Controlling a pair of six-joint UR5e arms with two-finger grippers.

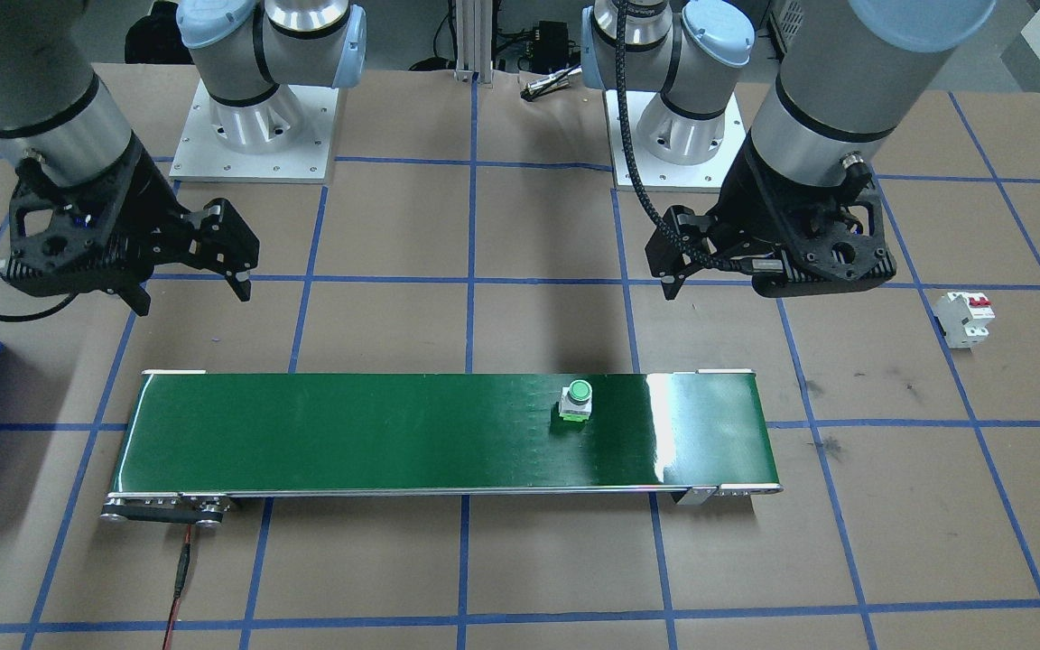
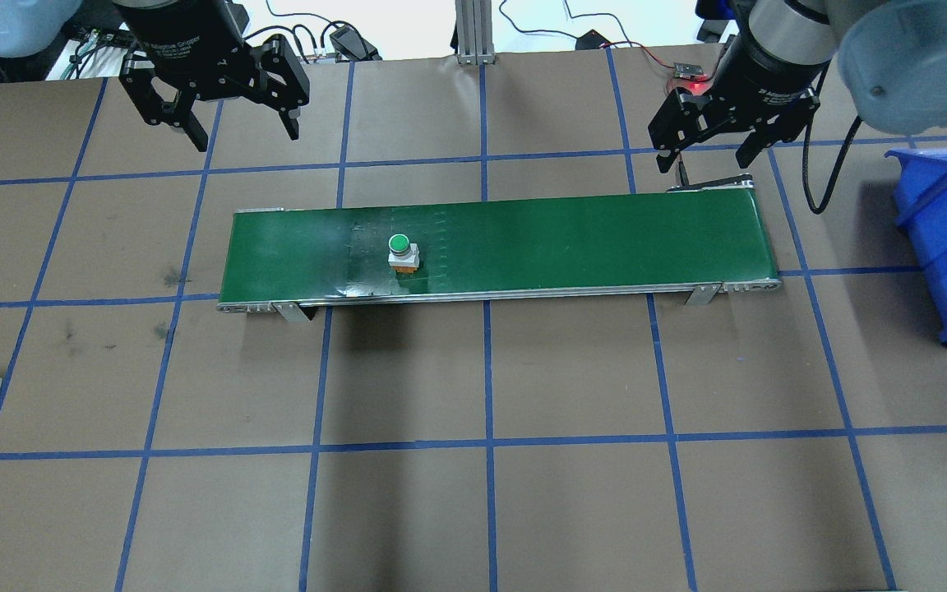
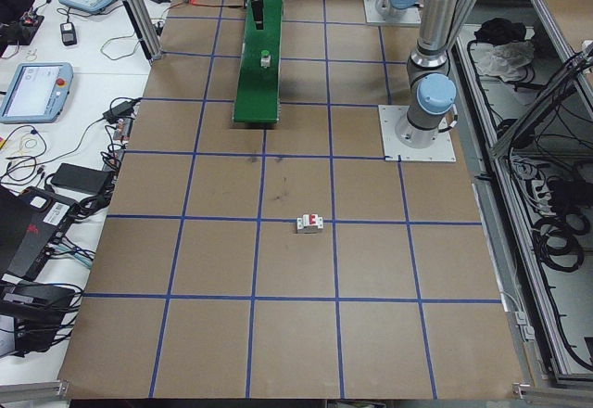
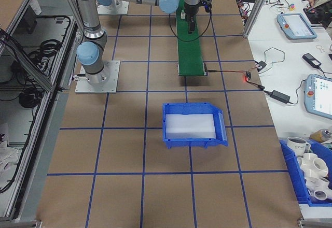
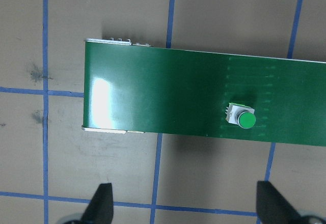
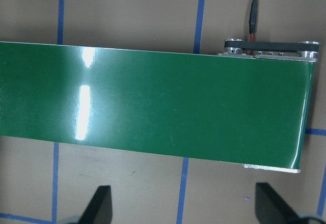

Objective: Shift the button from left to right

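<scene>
Green-capped, the button [image 2: 401,252] stands upright on the belt [image 2: 572,238], toward its left end and apart from both pincers. We judge our left pincer [image 2: 239,123] nearer; the right pincer [image 2: 708,148] hangs over the far end. Both are spread, empty.

Your table [image 2: 473,493]: brown top, blue tape grid. Beside it, a white bench [image 3: 56,102] with tablets [image 3: 35,91], cables, aluminium posts [image 3: 134,5].
</scene>
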